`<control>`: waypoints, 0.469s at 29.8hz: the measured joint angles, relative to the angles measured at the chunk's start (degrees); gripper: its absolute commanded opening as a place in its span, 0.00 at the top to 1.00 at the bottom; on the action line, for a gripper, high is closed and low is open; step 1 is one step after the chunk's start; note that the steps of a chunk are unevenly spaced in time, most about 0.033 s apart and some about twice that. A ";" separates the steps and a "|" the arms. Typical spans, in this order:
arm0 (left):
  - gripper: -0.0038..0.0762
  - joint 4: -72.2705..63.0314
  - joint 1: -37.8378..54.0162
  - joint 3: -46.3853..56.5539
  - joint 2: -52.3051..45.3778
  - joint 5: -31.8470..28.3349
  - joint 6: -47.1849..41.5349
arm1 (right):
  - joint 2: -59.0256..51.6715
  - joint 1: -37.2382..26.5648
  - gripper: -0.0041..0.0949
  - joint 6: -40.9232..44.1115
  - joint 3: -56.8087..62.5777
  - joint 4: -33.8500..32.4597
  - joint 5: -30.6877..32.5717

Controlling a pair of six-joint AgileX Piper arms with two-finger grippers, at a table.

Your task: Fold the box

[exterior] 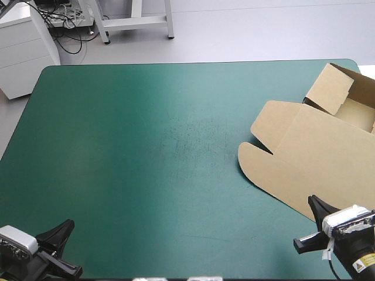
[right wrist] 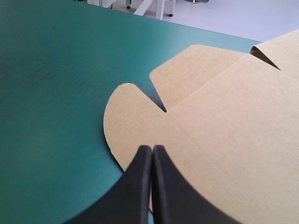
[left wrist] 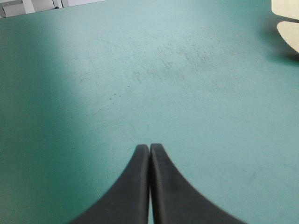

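Note:
The brown box [exterior: 316, 143] lies at the table's right side as an open tray with raised walls at the far right and its lid flat toward the table's middle. In the right wrist view the flat lid [right wrist: 219, 121] spreads just ahead of my right gripper [right wrist: 152, 148], whose black fingers meet in a point over the lid's near edge, holding nothing. My right gripper [exterior: 313, 202] sits by the front right corner. My left gripper [left wrist: 149, 147] is shut and empty over bare teal-green cover, near the front left corner [exterior: 65, 225]; a corner of the lid [left wrist: 287, 32] shows far ahead.
The teal-green table [exterior: 146, 146] stretches bare from the left edge to the box. A white cabinet [exterior: 23, 47] and a white frame's legs [exterior: 135, 20] stand on the floor beyond the far edge.

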 measured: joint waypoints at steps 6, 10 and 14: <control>0.99 0.00 0.00 0.00 -0.22 0.02 0.00 | -5.72 0.00 0.98 5.36 2.48 -3.44 1.55; 0.99 0.00 0.00 0.00 -0.22 0.02 0.02 | -9.25 0.00 0.98 10.53 2.53 -8.16 2.45; 0.99 0.00 0.00 0.00 -0.22 0.02 0.02 | -11.05 0.00 0.98 13.90 2.53 -10.56 4.09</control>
